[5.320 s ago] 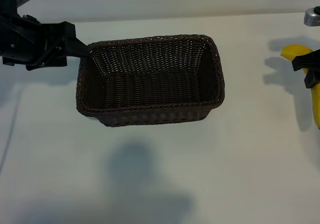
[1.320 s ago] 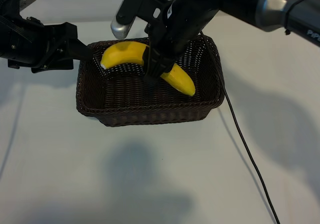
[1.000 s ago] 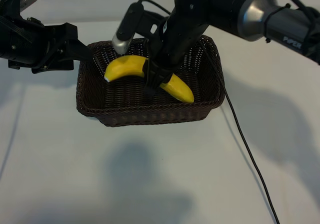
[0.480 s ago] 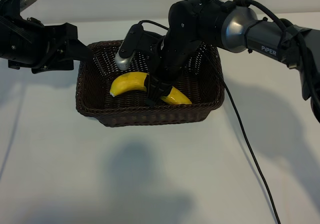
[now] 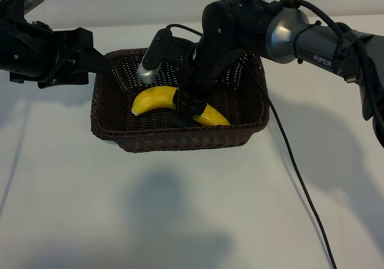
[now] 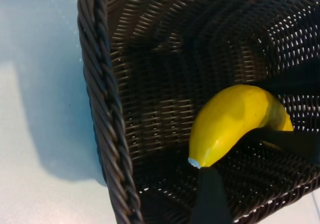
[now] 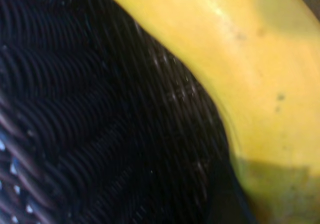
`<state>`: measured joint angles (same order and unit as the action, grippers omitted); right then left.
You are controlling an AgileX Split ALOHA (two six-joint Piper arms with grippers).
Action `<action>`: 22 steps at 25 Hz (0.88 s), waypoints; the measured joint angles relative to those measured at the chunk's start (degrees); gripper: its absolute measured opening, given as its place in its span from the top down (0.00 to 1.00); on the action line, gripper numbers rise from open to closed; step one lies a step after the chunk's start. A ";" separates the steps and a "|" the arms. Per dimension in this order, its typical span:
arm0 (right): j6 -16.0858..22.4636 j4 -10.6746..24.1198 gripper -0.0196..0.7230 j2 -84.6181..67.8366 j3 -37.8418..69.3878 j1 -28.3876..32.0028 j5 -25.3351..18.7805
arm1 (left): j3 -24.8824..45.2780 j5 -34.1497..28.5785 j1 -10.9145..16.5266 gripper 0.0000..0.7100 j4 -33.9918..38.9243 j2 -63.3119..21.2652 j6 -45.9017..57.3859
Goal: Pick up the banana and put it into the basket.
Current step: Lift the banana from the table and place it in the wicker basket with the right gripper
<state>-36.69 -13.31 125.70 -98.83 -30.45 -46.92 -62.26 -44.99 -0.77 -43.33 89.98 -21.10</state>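
right gripper (image 5: 183, 110) lowered, jaws clamped, left gripper (image 5: 96, 62) parked

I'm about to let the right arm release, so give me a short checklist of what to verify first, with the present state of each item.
1. Banana inside the basket, within the rim: ok.
2. Banana down on the basket floor: cannot tell; it sits low between the walls, but contact underneath is hidden.
3. Right gripper closed around the banana's middle: ok, release not yet done.
4. Left gripper at the basket's far left corner, apart from the banana: ok.
5. Basket upright and flat on the table: ok.
6. Cable trailing from the right arm lies outside the basket: ok.
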 joint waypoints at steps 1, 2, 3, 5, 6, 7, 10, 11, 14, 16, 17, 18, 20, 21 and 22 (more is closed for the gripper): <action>0.00 0.00 0.43 0.00 0.00 0.00 0.04 | 0.00 -0.12 0.00 0.23 0.00 0.00 0.00; 0.00 -0.05 0.43 0.00 0.00 0.00 0.04 | 0.00 -0.29 0.00 0.23 0.00 0.00 0.00; 0.00 -0.05 0.43 0.00 0.00 0.00 0.04 | 0.00 -0.42 0.00 0.23 0.00 0.00 0.00; 0.00 -0.05 0.43 0.00 0.00 0.00 0.11 | 0.00 -0.61 0.00 0.23 0.00 0.00 0.00; 0.00 -0.05 0.43 0.00 0.00 0.00 0.11 | 0.00 -0.73 0.00 0.23 0.00 0.00 0.00; 0.00 -0.06 0.43 0.00 0.00 0.00 0.11 | 0.00 -0.79 0.00 0.23 0.00 0.00 0.00; 0.61 -0.06 0.43 0.00 0.00 0.00 0.30 | 0.00 -0.80 0.00 0.23 0.00 0.00 0.00; 0.90 -0.06 0.43 0.00 0.00 0.00 0.30 | 0.00 -0.80 0.00 0.23 0.00 0.00 0.00; 1.30 -0.06 0.43 0.00 0.00 0.00 0.30 | 0.00 -0.84 0.00 0.23 0.00 0.00 0.00; 1.73 -0.06 0.42 0.00 0.00 0.00 0.30 | 0.00 -0.84 0.00 0.23 0.00 0.00 0.00; 2.25 -0.06 0.40 0.00 0.00 0.00 0.30 | 0.00 -0.86 0.00 0.23 0.00 0.00 0.00; 2.72 -0.06 0.35 0.00 0.00 0.00 0.30 | 0.00 -0.90 0.00 0.23 0.00 0.00 0.00; 3.16 -0.06 0.24 0.00 0.00 0.00 0.30 | 0.00 -1.08 0.00 0.23 0.00 0.00 -0.05; 3.47 0.00 0.18 0.00 0.00 0.00 0.30 | 0.00 -1.08 0.00 0.23 0.00 0.00 -0.18; 3.91 0.00 0.13 0.00 0.00 0.00 0.30 | 0.00 -1.13 0.00 0.23 0.00 0.00 -0.31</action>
<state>-32.78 -13.31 125.70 -98.83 -30.45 -46.62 -62.26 -46.12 -0.77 -43.33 89.98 -21.41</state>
